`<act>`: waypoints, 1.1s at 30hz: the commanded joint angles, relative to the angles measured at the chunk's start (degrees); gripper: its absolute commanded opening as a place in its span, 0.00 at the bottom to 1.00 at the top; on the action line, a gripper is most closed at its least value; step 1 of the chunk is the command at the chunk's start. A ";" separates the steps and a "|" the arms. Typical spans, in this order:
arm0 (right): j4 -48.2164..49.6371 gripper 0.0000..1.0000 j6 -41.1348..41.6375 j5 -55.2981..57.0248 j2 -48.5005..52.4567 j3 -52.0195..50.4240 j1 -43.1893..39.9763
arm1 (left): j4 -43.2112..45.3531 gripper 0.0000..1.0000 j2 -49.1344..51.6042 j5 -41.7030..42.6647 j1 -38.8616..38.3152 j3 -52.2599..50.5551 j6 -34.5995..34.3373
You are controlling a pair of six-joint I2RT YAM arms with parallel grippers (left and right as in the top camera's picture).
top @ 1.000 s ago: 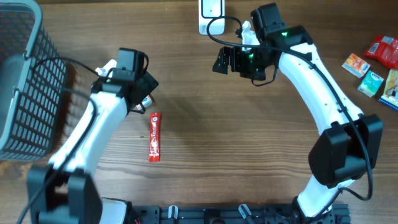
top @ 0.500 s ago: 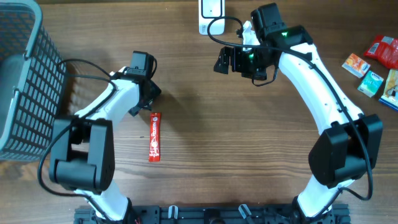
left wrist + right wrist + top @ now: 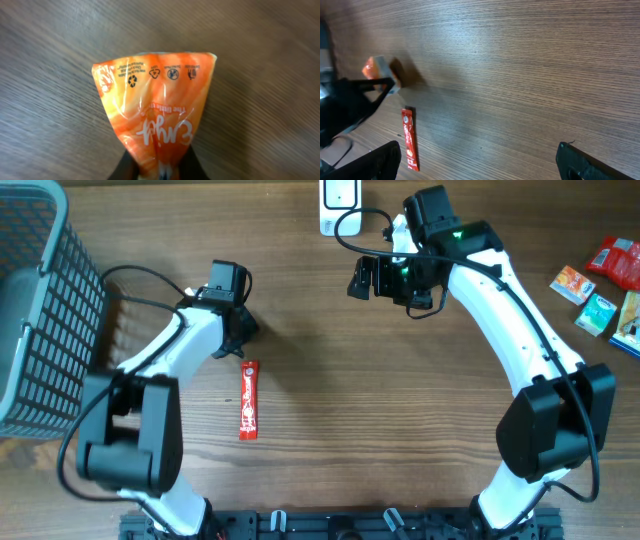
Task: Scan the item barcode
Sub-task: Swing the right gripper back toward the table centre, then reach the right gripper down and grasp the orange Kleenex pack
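The left gripper [image 3: 160, 169] is pinching the lower end of an orange packet [image 3: 156, 102] over bare wood. The right gripper [image 3: 372, 277] is hanging wide open near the white scanner [image 3: 340, 202] at the table's far edge. 1 red stick packet [image 3: 248, 400] is lying beside the left arm, with open tabletop between the 2 arms.

Table [image 3: 360, 420] centre: bare wood, passable. Obstacles: red stick sachet [image 3: 248, 400] left of centre; grey wire basket [image 3: 40, 320] far left; snack packets [image 3: 573, 283] far right.
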 commanded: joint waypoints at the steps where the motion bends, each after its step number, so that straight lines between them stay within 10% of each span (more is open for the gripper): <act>1: 0.15 1.00 0.15 1.07 -0.22 0.17 -0.07 | -0.46 0.04 -8.33 0.50 -1.33 0.98 4.22; 8: 0.31 1.00 -1.11 4.44 -0.22 0.17 -1.51 | -0.52 0.04 -15.21 7.72 -11.10 0.96 10.82; 20: -3.85 1.00 -1.16 1.90 -0.22 0.17 -10.08 | -2.03 0.18 -1.44 -7.72 -30.16 0.90 10.75; 25: -6.05 1.00 -1.31 -0.42 -0.22 0.17 -10.69 | -0.20 0.65 0.83 -7.93 -29.46 0.98 8.76; 33: -7.65 1.00 -7.89 -9.84 -0.22 0.17 -9.99 | -7.06 0.89 -12.26 -3.04 -22.84 7.43 6.82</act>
